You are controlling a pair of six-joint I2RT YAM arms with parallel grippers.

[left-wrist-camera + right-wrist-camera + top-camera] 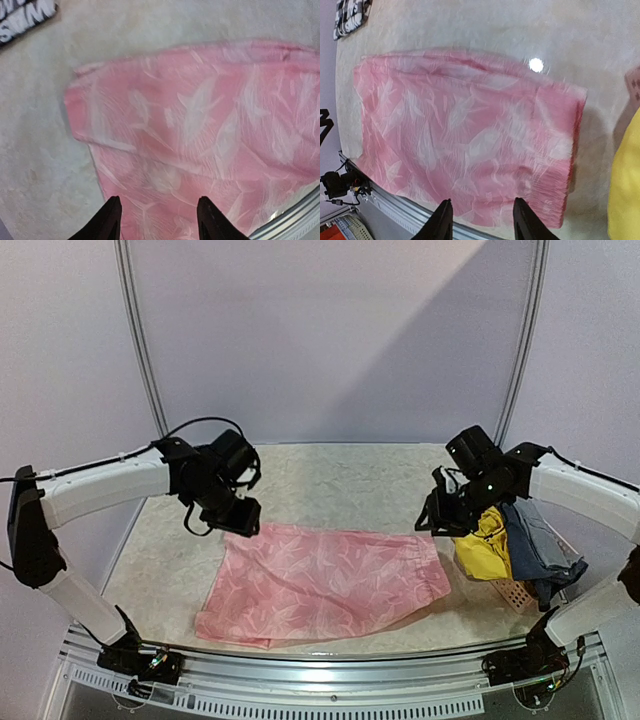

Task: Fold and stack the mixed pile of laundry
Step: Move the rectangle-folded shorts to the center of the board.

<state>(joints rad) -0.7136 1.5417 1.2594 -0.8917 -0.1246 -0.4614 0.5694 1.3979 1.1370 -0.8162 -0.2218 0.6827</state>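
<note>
Right now we are hovering the left gripper (159,215) and the right gripper (481,215), both with fingers apart and empty, over the pink garment (325,580), which is lying spread flat on the table (340,480) by its near edge. We are risking a one-layer pinch, or dragging the hem over that edge. The pale mottled tabletop is showing glare, and plain lilac walls (330,340) are enclosing it.

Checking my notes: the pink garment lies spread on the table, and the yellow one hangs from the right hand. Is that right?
Not quite. The yellow one sits in the basket, not in the right hand, whose jaws stand open and empty in the right wrist view. The pink garment does lie spread on the table.
</note>
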